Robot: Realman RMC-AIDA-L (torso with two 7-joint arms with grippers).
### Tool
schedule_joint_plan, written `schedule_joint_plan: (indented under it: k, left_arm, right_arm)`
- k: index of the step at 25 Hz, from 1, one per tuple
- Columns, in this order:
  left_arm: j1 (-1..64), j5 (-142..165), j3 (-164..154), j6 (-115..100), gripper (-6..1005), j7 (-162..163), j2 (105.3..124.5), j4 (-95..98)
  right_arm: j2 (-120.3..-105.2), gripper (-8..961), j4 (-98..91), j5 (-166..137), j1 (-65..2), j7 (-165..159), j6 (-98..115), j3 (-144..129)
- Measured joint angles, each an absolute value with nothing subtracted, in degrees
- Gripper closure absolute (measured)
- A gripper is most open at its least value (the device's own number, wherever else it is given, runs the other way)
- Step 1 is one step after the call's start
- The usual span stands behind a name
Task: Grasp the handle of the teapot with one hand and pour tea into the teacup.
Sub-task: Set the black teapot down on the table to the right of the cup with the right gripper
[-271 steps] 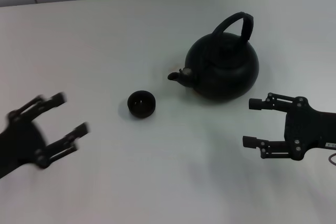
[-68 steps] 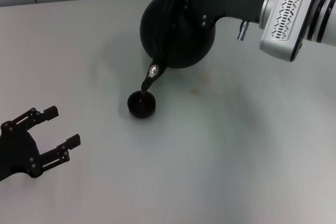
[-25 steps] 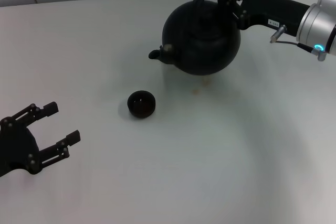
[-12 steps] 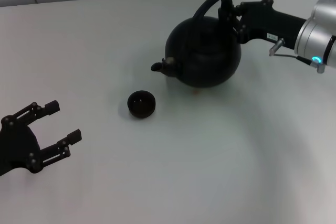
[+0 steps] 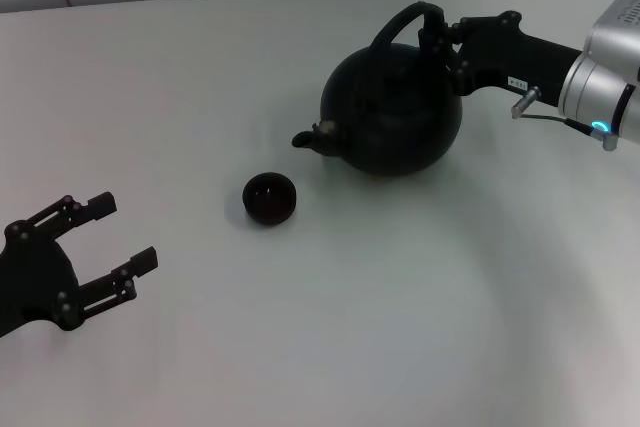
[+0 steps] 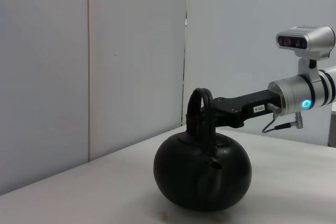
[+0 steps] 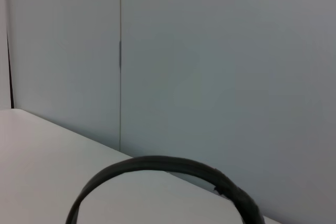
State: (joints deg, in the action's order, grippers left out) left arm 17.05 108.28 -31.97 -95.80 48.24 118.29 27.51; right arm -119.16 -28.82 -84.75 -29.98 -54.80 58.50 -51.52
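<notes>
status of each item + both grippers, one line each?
teapot: upright, level, on or just above the table, spout toward the teacup.
handle: raised, held by the right gripper.
teacup: upright, on the table, apart from the teapot.
right gripper: shut on the handle.
left gripper: open, empty, off to the side.

A small white label with printed characters on the right gripper.

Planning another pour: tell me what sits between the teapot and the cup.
Nothing visible. In the head view only bare table lies between the teapot spout and the cup. The right gripper is shut on the handle; the left gripper hangs open, off to the robot's left.
</notes>
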Motion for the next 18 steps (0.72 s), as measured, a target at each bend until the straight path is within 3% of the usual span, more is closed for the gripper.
schedule_joint_plan:
  k: [15, 18]
  left_arm:
    - [17.0, 108.3, -31.7, -95.9, 210, 49.3, 118.29, 27.8]
    - [17.0, 108.3, -31.7, -95.9, 210, 49.4, 118.29, 27.9]
  right_arm:
    - [-119.11, 771, -28.7, -84.6, -30.1, -55.1, 57.5, -51.8]
    - [-119.13, 649, -28.7, -84.4, -29.9, -55.0, 57.5, -51.5]
